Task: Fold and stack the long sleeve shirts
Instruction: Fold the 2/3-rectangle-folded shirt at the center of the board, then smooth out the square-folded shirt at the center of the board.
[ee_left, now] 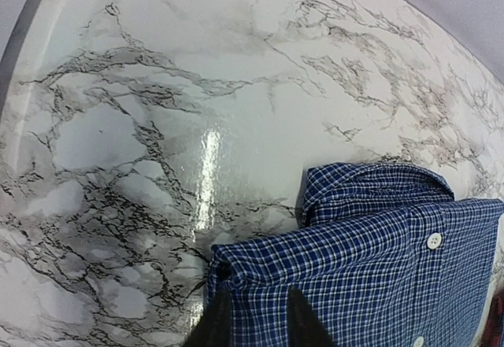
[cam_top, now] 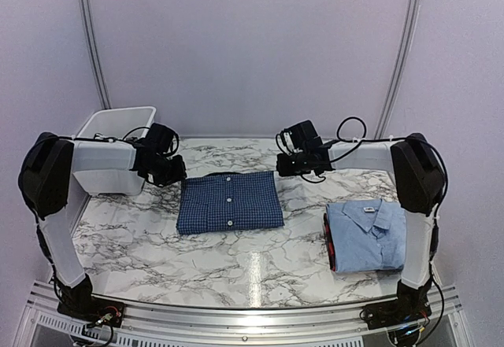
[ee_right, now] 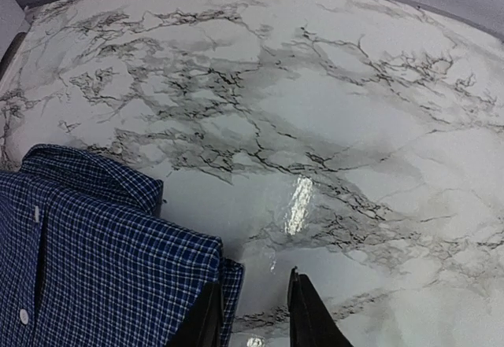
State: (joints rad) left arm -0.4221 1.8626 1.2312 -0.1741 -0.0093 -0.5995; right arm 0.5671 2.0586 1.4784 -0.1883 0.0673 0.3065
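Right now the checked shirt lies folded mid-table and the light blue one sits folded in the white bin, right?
No. The light blue shirt lies folded on the right of the table, not in the white bin at far left; the top external view shows it. The checked shirt is indeed folded mid-table.

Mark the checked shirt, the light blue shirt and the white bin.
dark blue checked shirt (cam_top: 229, 201): top view, on its button placket.
light blue shirt (cam_top: 364, 241): top view, on its folded front.
white bin (cam_top: 118, 124): top view, on its inner wall.

Overview; wrist close-ups sharing checked shirt
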